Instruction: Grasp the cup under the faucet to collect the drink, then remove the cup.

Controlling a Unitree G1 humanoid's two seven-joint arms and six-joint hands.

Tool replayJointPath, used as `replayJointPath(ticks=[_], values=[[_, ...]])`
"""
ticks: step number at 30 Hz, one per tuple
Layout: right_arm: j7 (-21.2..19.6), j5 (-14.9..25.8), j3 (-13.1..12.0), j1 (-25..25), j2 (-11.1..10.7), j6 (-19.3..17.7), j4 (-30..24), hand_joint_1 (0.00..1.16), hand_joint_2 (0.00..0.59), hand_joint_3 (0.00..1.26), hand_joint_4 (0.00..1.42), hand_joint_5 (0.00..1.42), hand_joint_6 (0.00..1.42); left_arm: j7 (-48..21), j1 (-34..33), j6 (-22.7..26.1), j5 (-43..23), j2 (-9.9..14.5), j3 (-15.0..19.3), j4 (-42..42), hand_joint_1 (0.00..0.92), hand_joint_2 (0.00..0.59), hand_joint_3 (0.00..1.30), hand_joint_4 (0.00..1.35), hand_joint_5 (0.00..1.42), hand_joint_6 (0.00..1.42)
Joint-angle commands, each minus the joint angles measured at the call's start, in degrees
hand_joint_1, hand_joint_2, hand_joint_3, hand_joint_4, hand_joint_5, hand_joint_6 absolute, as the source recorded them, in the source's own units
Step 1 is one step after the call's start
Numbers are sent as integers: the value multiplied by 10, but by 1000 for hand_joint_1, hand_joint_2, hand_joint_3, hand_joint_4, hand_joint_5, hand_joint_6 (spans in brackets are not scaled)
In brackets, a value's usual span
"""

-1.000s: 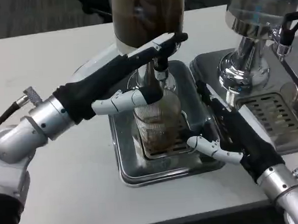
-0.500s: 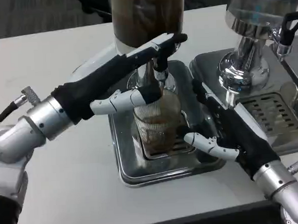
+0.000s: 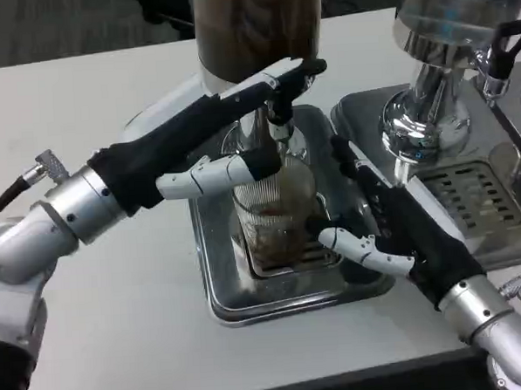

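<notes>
Presently we find the left hand (image 3: 239, 126) reaching in from the left, its upper fingers (image 3: 293, 73) laid against the faucet (image 3: 278, 115) lever beneath the dark dispenser (image 3: 256, 25), while a lower finger is held in the air above the cup (image 3: 275, 213). It does not grip the cup. We note the right hand (image 3: 393, 227) lying just right of the cup, fingers spread apart, one white fingertip touching or nearly touching the cup's lower right side; it holds nothing. The cup, ribbed clear glass holding brown drink in its lower part, stands upright on the grate of the steel drip tray (image 3: 240, 305), directly under the faucet. To the right we record a second chrome dispenser (image 3: 437, 55) over its own tray. Both trays rest on the white tabletop (image 3: 119, 325).
</notes>
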Motion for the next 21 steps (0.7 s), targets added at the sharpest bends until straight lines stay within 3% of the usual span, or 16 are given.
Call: replayJointPath(ticks=[1, 21], values=[[5, 8, -5, -9, 2, -2, 7, 559, 237, 0, 0, 0, 0, -14, 13, 4, 5, 10, -5, -2, 0, 100, 108, 0, 72, 24], [14, 9, -4, -36, 7, -7, 34, 547, 244, 0, 0, 0, 0, -13, 15, 3, 7, 14, -4, -5, 0, 100, 108, 0, 72, 24]])
